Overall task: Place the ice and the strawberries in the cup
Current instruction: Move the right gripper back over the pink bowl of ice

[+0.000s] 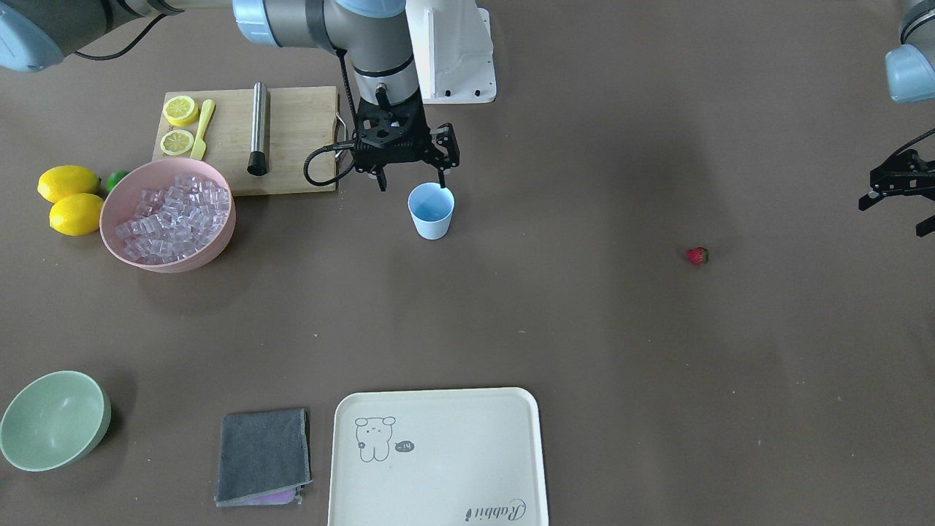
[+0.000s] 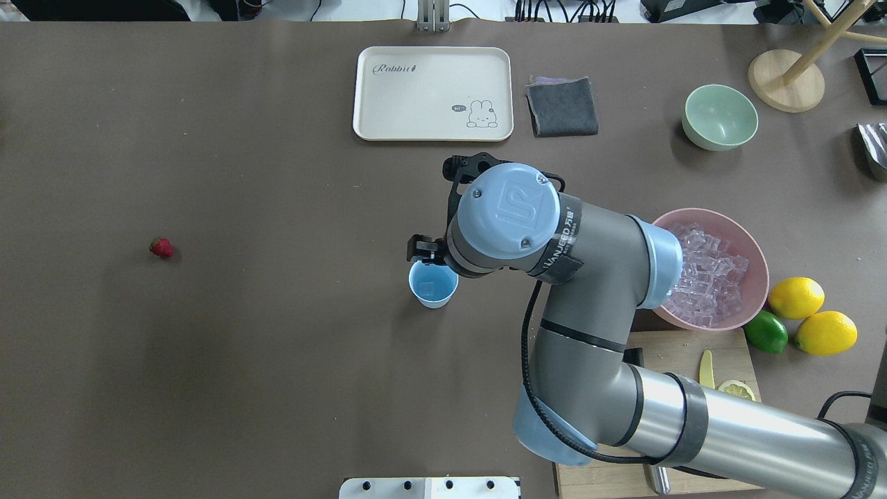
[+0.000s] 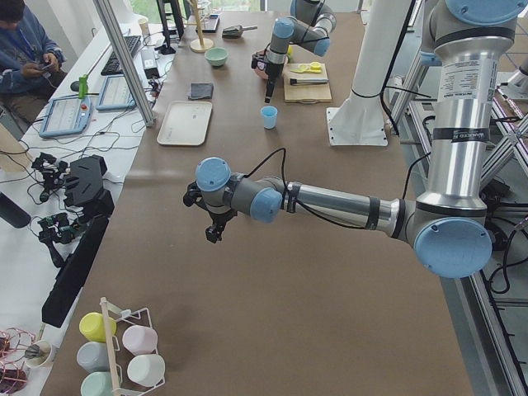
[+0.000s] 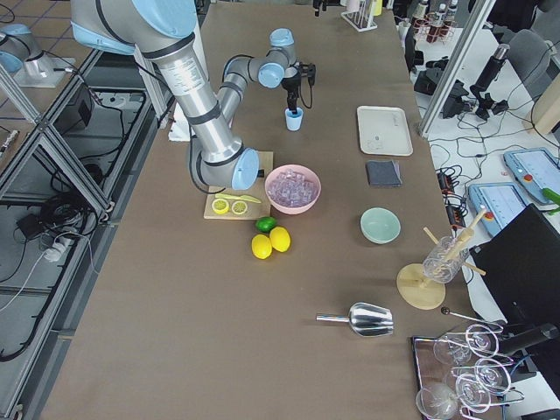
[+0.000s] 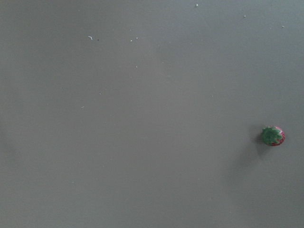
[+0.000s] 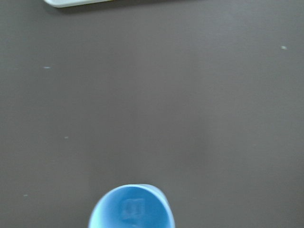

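The light-blue cup (image 1: 431, 212) stands upright mid-table; it also shows in the overhead view (image 2: 433, 285) and in the right wrist view (image 6: 131, 209). My right gripper (image 1: 411, 181) hangs open and empty just above the cup's rim, on its robot side. The ice (image 1: 175, 215) lies heaped in the pink bowl (image 1: 212, 256). The strawberry (image 1: 697, 256) lies alone on the table, also in the left wrist view (image 5: 273, 136). My left gripper (image 1: 897, 215) hovers open and empty beside and above the strawberry. A faint square shape shows on the cup's bottom; I cannot tell what it is.
A cutting board (image 1: 292, 139) with lemon slices, a yellow knife and a steel rod (image 1: 258, 128) lies behind the pink bowl. Two lemons (image 1: 73, 201) and a lime sit beside it. A green bowl (image 1: 55, 420), a grey cloth (image 1: 263, 456) and a cream tray (image 1: 438, 456) line the far edge.
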